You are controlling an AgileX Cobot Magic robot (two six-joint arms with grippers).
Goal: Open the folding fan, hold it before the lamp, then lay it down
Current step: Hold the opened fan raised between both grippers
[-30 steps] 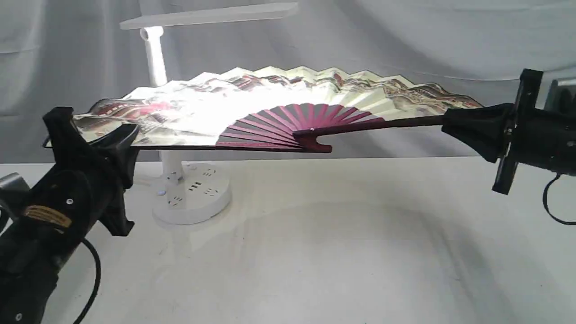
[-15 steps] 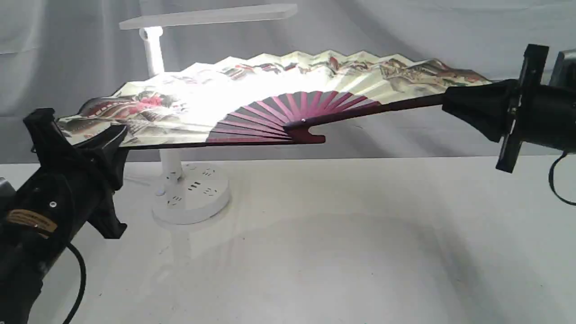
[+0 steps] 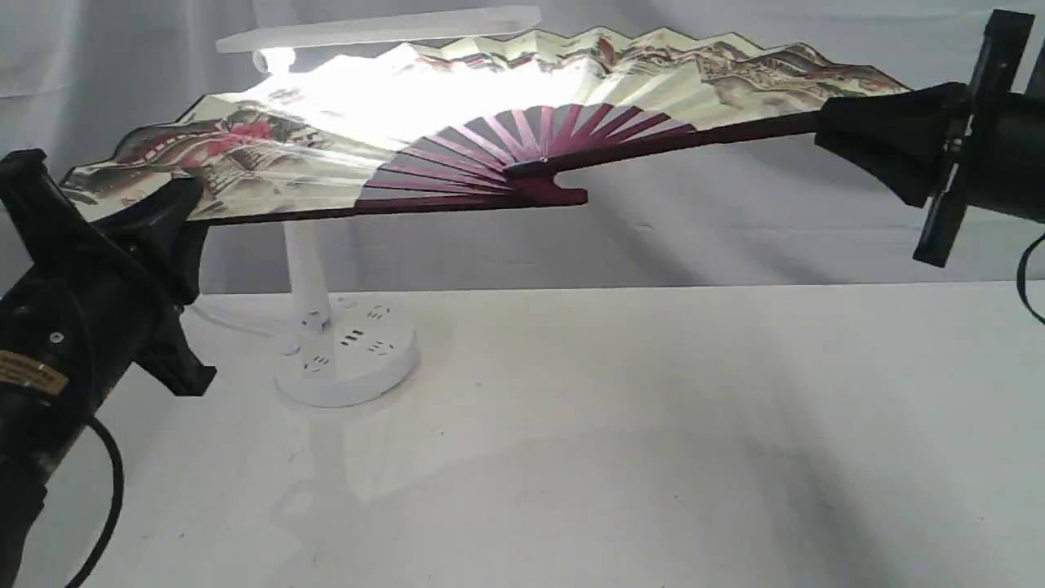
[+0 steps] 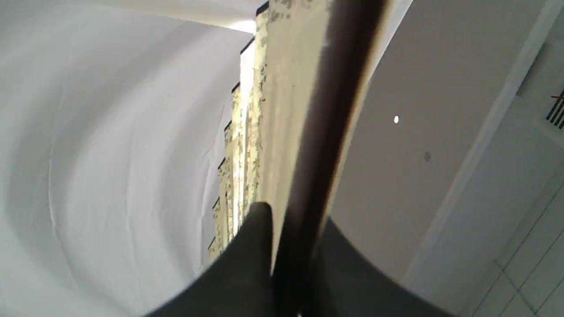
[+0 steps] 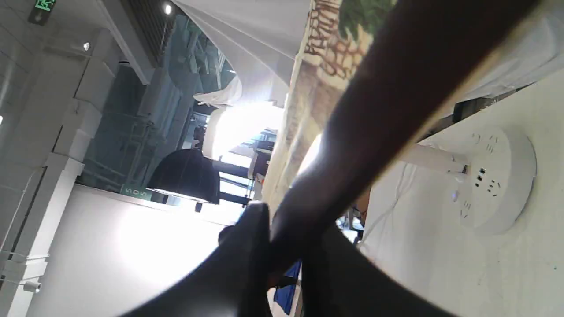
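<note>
Exterior view has the folding fan [image 3: 522, 90] fully spread and held in the air between my two arms, well above the tabletop [image 3: 612, 425]. Its pleated leaf sits just in front of and under the head of the lamp [image 3: 343, 367], glowing where the light hits. My left pincer [image 3: 175, 212] is clamped on the outer rib at one end, and my right pincer [image 3: 829, 131] grips the other outer rib.

I judge this to be the holding step, with the laying down not yet done. To do it well I would move both arms together at a fixed spacing, so the paper neither sags nor tears. I would also mind the top edge, which looks very near the lamp head.

Left wrist view gives what the exterior cannot: the dark rib seated squarely between the fingers, with the pleats edge-on beyond. Right wrist view shows the same pinch on its side, plus the lamp's round socketed base on the tabletop. Neither wrist view shows the gap to the lamp head.
</note>
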